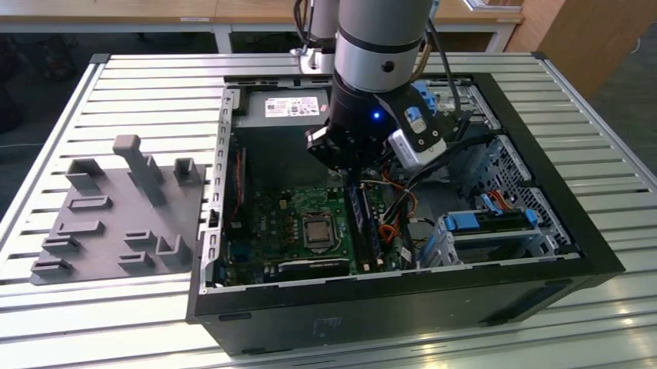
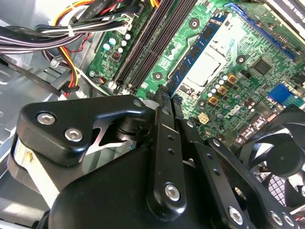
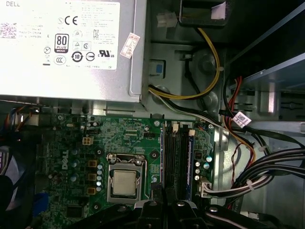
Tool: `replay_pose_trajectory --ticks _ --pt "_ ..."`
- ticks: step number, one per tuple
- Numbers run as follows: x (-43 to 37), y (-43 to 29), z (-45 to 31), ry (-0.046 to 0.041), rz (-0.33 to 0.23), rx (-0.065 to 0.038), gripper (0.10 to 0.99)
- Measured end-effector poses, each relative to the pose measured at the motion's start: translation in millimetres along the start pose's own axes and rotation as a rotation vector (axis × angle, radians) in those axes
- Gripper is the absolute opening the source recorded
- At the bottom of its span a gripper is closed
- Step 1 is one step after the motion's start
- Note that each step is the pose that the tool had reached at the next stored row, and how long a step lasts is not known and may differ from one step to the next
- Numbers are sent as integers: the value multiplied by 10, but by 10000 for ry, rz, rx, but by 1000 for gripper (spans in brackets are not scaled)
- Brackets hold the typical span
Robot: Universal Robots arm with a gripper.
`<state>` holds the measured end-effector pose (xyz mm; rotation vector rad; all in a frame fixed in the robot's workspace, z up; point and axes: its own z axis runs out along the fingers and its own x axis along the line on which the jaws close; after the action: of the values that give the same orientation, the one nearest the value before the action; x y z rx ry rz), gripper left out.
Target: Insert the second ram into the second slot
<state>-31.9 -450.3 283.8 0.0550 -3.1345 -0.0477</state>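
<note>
On the slatted metal table, an open computer case stands short of the edge nearest the exterior camera, with a grey fixture by the edge at the exterior view's left. Inside the case, the gripper is pinched narrow on the second ram, which stands along a slot beside the processor socket. Wooden desks stand behind the table.

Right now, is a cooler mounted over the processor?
No, in the first wrist view the processor sits bare in its socket, metal top uncovered.
</note>
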Motion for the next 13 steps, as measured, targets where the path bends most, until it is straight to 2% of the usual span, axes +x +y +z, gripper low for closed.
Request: replay_pose_trajectory --ticks 13 --pt "0 -1 36 0 0 -1 137"
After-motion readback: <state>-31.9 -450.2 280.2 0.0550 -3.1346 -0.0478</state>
